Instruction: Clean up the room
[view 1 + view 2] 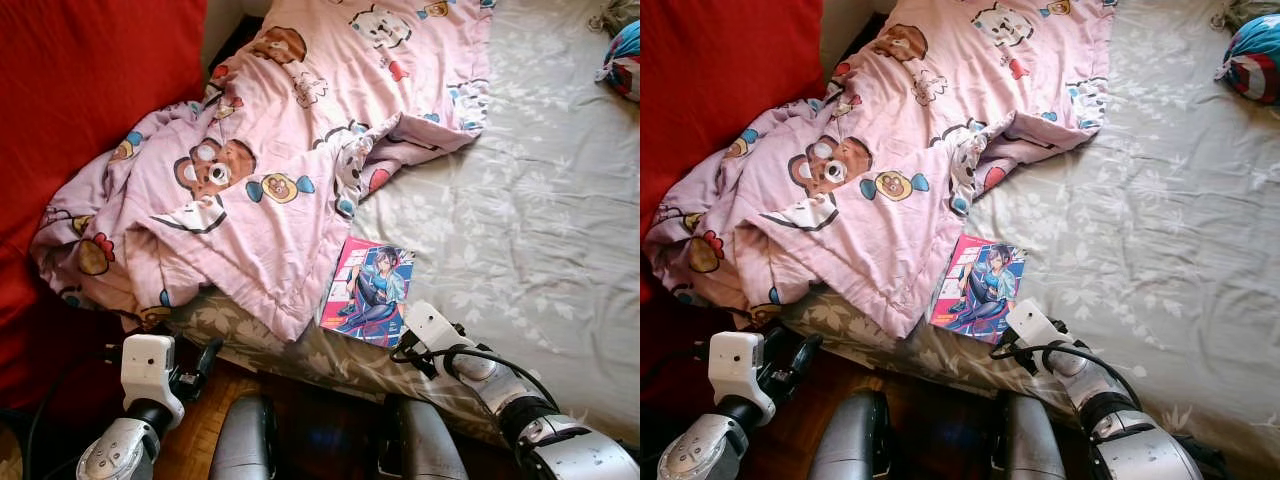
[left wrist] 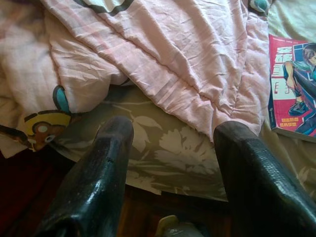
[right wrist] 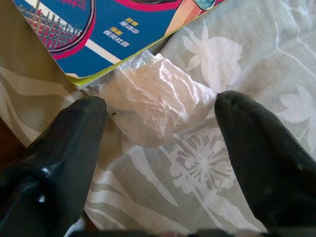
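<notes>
The right gripper [image 3: 160,133] is hovering spread over crumpled plastic [image 3: 148,98] at the magazine's [image 1: 367,290] six o'clock corner. The left gripper [image 2: 173,158] is gaping toward the pink blanket [image 1: 270,190] on the bed [image 1: 530,230].

A crumpled piece of clear plastic wrap [image 3: 153,98] lies on the grey floral bedsheet [image 3: 247,59], touching the lower corner of the magazine [image 3: 89,29] and partly tucked under its edge. It is whitish, translucent and wrinkled, bunched into a loose lump in the centre of the right wrist view.

The magazine [image 1: 367,290] lies flat near the lower centre of the left eye view, at the bed's near edge, its cover pink and blue with a drawn figure in teal.

The pink cartoon-print quilt [image 1: 260,170] is rumpled across the upper left of the frame, one corner hanging down beside the magazine, its left side bunched against the red surface.
</notes>
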Robot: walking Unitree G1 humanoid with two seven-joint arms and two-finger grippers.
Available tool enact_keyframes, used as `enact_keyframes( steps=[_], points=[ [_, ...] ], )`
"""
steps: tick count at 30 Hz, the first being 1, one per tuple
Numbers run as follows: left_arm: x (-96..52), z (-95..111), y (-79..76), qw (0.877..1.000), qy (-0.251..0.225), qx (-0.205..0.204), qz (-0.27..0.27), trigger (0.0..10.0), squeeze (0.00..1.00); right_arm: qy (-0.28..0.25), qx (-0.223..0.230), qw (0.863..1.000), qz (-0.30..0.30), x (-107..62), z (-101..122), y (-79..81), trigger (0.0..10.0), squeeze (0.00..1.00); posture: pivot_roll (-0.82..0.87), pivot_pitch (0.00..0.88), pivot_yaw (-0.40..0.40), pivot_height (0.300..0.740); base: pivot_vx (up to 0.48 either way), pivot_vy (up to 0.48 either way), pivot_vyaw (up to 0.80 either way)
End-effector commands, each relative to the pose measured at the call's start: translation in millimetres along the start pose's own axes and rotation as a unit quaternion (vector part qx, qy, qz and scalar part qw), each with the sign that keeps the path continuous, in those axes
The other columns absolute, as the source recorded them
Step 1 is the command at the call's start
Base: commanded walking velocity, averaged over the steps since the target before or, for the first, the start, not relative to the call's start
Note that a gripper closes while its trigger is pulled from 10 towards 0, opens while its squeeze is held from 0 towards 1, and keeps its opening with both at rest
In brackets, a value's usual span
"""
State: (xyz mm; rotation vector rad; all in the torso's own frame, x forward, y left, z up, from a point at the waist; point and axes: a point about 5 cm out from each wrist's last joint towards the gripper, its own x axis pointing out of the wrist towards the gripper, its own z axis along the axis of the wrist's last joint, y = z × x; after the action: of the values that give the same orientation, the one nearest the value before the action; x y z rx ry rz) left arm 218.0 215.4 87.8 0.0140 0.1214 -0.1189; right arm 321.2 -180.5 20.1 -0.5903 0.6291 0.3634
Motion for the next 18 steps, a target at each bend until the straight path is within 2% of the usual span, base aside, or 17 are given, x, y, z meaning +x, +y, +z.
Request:
enact_keyframes(
  steps=[1, 2, 18],
  points=[
    [-6.2, -2.5, 2.0, 1.000, 0.011, -0.004, 0.004, 10.0, 0.00, 0.018, 0.006, 1.000, 0.004, -0.1, -6.9, 3.3, 5.4, 0.00, 0.22, 0.342, 0.012, 0.633, 0.000, 0.000, 0.00],
    [-7.1, -2.2, 2.4, 1.000, 0.011, -0.004, 0.005, 10.0, 0.00, 0.018, 0.005, 1.000, 0.003, 0.1, -6.4, 3.6, 0.0, 0.00, 0.22, 0.343, 0.013, 0.633, 0.000, 0.000, 0.00],
    [-10.8, -1.3, 3.0, 1.000, 0.021, -0.003, 0.010, 10.0, 0.00, 0.024, 0.004, 1.000, -0.001, 0.3, -7.1, 3.7, 0.0, 0.00, 0.22, 0.343, 0.015, 0.633, 0.000, 0.000, 0.00]
  ],
)
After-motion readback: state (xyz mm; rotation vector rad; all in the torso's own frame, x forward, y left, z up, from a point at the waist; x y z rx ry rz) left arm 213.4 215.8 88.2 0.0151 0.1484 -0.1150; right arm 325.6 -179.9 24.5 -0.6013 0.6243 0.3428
